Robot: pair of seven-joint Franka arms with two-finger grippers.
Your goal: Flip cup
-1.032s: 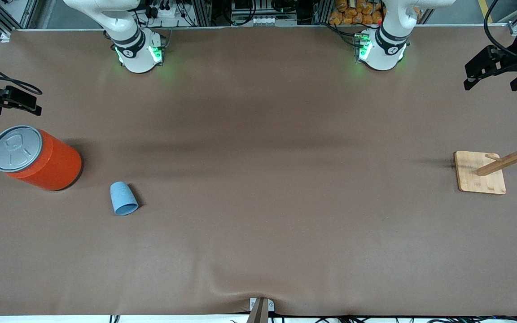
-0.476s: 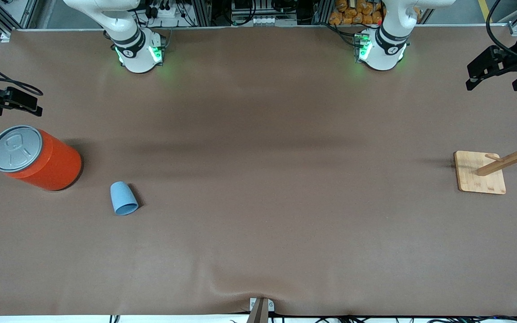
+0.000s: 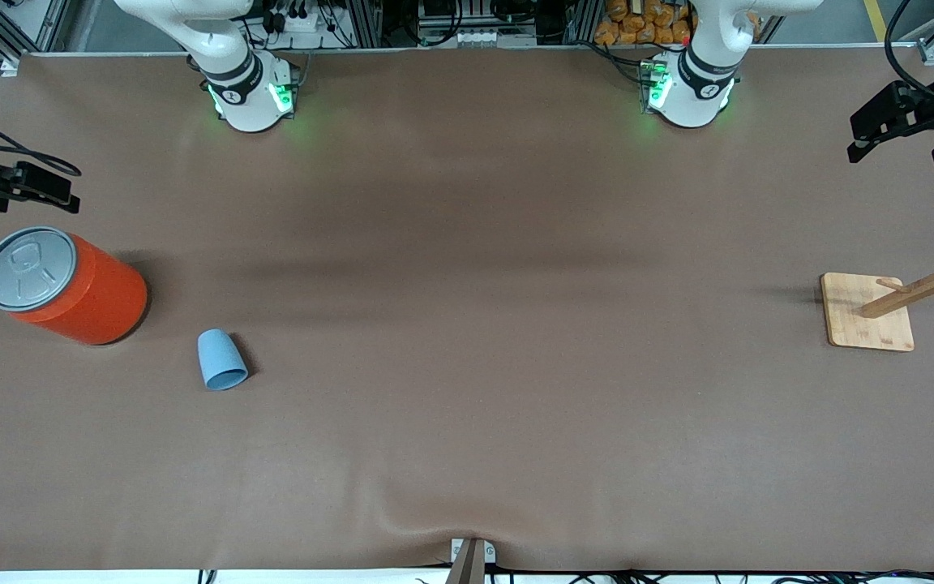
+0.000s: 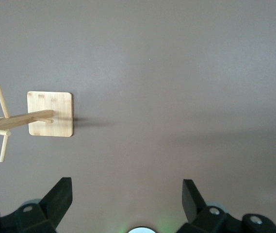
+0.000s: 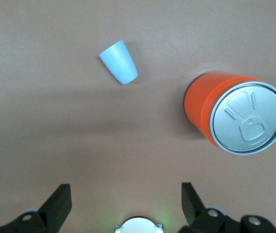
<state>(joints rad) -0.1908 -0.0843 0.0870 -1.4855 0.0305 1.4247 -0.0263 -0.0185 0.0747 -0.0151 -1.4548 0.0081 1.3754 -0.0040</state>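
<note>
The small light-blue cup (image 3: 221,360) is on the brown table, nearer the front camera than the orange can (image 3: 70,285). Its wide end points toward the camera and its opening shows. It also shows in the right wrist view (image 5: 119,62). My right gripper (image 3: 29,186) hangs high over the table edge at the right arm's end, above the can, open and empty (image 5: 126,196). My left gripper (image 3: 898,152) hangs high over the left arm's end of the table, open and empty (image 4: 127,194). Both are well away from the cup.
A big orange can with a grey pull-tab lid (image 5: 237,116) stands beside the cup toward the right arm's end. A wooden peg rack on a square base (image 3: 868,312) stands at the left arm's end and shows in the left wrist view (image 4: 50,114).
Both grippers have drifted slightly: the left one toward the table's end, the right one a little inward over the table. The cup and can stay where they were.
</note>
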